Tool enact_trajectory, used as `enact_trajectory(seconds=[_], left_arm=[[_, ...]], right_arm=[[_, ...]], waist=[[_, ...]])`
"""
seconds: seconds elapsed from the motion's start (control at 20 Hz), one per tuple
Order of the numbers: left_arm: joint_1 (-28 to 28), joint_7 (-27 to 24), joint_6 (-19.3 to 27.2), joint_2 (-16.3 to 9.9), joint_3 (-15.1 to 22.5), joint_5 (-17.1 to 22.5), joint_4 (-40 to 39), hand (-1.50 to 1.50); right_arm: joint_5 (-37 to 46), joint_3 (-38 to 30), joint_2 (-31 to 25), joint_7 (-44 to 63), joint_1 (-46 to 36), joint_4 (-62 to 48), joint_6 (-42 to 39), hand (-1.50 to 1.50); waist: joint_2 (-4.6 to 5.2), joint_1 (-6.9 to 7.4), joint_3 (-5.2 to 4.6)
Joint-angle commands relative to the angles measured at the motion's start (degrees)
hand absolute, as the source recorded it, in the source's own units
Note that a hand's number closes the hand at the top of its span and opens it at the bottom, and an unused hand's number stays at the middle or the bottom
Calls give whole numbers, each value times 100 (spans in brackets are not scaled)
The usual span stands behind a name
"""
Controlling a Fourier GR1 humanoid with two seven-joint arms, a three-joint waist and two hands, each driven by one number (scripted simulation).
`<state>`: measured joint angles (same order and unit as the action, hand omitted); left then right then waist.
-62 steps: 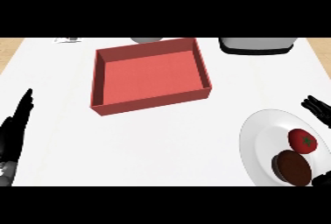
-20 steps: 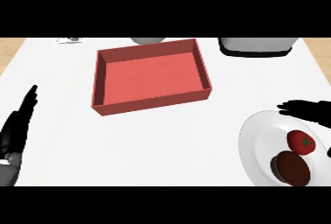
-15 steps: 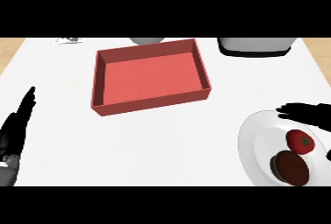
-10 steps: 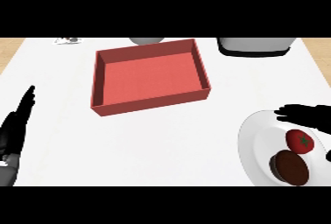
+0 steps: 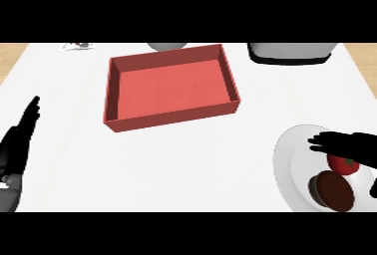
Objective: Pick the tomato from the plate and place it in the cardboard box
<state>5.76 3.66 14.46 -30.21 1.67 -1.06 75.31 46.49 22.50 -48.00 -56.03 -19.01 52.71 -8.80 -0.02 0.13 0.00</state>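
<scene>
1. Tomato [image 5: 344,165] sits on the plate [image 5: 294,149] at 4 o'clock, beside a brown round item [image 5: 333,191].
2. Right hand [image 5: 346,144] has slid down over the tomato since a second ago; fingers spread, not yet closed.
3. Cardboard box [image 5: 171,85] lies at 11 o'clock, well apart.
4. Left hand [image 5: 18,144] rests open at 8 o'clock.

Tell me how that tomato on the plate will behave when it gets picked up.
The tomato looks round and smooth, so it may roll or slip on the plate. It sits close beside a dark round item, which might get nudged. The right hand hovers over it.
</scene>
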Motion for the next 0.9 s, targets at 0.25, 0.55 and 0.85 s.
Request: enact_trajectory(seconds=[0.25,0.55,0.85], left_arm=[[-4,61,-51,181,-110,-242,39,0],[-5,242,-190,224,-183,-267,224,0],[-305,143,-55,92,-411,-202,110,0]], right_arm=[[97,-650,659,-290,-127,-432,997,150],[96,-1068,882,-342,-276,-581,1371,150],[-253,-1859,1756,3350,235,-382,1194,150]], waist=[[12,8,6],[11,16,6],[-156,-470,-53]])
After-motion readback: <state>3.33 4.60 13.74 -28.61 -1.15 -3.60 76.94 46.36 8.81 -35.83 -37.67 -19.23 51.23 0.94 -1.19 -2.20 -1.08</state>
